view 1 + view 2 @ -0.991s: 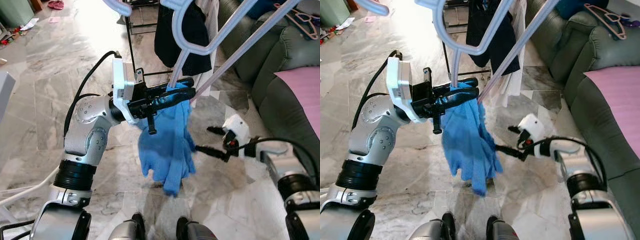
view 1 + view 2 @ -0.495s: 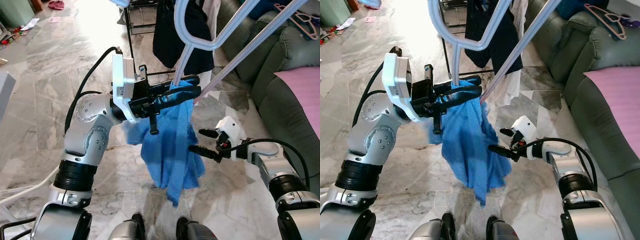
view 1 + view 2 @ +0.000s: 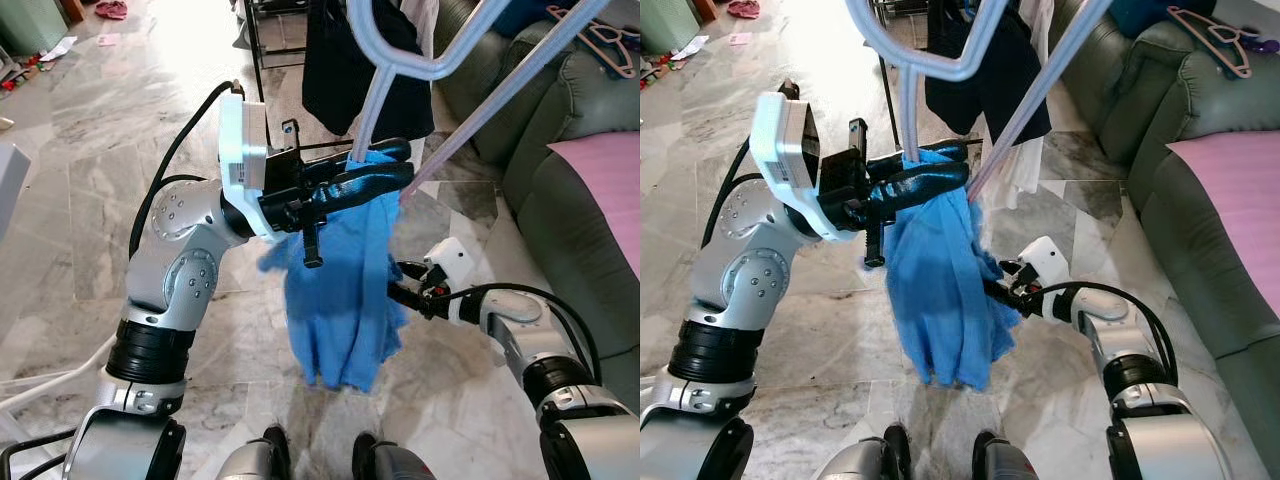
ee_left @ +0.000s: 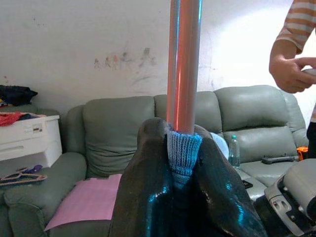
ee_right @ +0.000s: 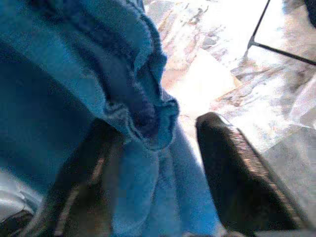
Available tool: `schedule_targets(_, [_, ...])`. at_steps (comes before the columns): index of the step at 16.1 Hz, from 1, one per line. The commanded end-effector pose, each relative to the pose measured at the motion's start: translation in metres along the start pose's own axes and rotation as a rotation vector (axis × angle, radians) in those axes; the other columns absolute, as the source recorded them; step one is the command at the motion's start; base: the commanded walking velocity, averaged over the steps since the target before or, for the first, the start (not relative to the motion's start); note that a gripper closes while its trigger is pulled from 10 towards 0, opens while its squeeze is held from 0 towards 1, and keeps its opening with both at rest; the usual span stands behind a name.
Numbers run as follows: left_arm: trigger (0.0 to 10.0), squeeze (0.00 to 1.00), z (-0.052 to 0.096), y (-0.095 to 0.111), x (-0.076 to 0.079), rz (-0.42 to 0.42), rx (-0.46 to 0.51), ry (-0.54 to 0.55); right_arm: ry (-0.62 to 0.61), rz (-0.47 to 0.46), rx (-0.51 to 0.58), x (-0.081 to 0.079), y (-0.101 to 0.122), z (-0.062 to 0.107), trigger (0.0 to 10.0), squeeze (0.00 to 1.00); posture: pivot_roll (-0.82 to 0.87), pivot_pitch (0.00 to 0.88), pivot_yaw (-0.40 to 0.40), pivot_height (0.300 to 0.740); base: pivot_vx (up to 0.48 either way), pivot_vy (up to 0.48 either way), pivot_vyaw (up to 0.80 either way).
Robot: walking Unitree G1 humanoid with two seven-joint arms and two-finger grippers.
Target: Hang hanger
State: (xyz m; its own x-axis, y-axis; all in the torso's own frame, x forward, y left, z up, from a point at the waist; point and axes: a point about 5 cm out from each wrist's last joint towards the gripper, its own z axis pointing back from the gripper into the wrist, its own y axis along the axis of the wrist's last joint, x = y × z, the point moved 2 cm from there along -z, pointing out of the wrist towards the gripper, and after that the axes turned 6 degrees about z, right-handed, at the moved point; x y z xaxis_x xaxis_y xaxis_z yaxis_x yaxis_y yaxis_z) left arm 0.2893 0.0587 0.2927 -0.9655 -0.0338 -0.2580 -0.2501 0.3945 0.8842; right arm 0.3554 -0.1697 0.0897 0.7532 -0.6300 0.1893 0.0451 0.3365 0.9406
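Note:
My left gripper (image 3: 400, 165) is held up at chest height, shut on the lower bar of a pale plastic hanger (image 3: 377, 95) and on the top edge of a blue knitted garment (image 3: 340, 290) that droops from it. In the left wrist view the hanger's bar (image 4: 183, 64) rises from between the closed fingers (image 4: 148, 197), with blue knit (image 4: 183, 153) pinched there. My right gripper (image 3: 397, 280) is low at the garment's right edge. Its fingers (image 5: 232, 168) stand open with a fold of the blue garment (image 5: 143, 108) between them.
A black clothes rack with a dark garment (image 3: 360, 70) stands just behind the hanger. A green sofa (image 3: 540, 170) with a pink cloth (image 3: 610, 170) and a spare hanger (image 3: 610, 40) is on the right. A person's hand (image 4: 291, 69) shows nearby. Marble floor (image 3: 80, 200) lies open on the left.
My right gripper has moved slightly left until its fingers straddle the garment's edge. The left gripper rose slightly, and the garment swung and now hangs straighter.

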Motion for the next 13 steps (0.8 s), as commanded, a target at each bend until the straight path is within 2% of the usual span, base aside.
schedule_targets(1, [0.0,0.00,-0.008,0.012,0.005,-0.036,0.028,-0.042,-0.025,0.003,0.014,0.003,0.003,0.000,0.0,0.00,-0.12,0.228,0.011,0.740,0.000,0.000,0.00])
schedule_targets(5, [0.0,0.00,-0.010,0.012,0.007,-0.025,0.035,-0.047,-0.016,0.002,0.034,0.002,0.004,-0.001,0.0,0.00,-0.13,0.228,0.008,0.740,0.000,0.000,0.00])
schedule_targets(8, [0.0,0.00,-0.010,0.009,0.007,-0.015,0.031,-0.049,-0.018,0.017,0.095,0.004,0.016,-0.004,0.0,0.00,-0.14,0.227,0.012,0.740,0.000,0.000,0.00])
schedule_targets(13, [0.0,0.00,-0.010,0.008,0.006,-0.014,0.024,-0.051,0.003,0.010,0.138,0.003,0.022,-0.004,0.0,0.00,-0.14,0.225,0.013,0.740,0.000,0.000,0.00])
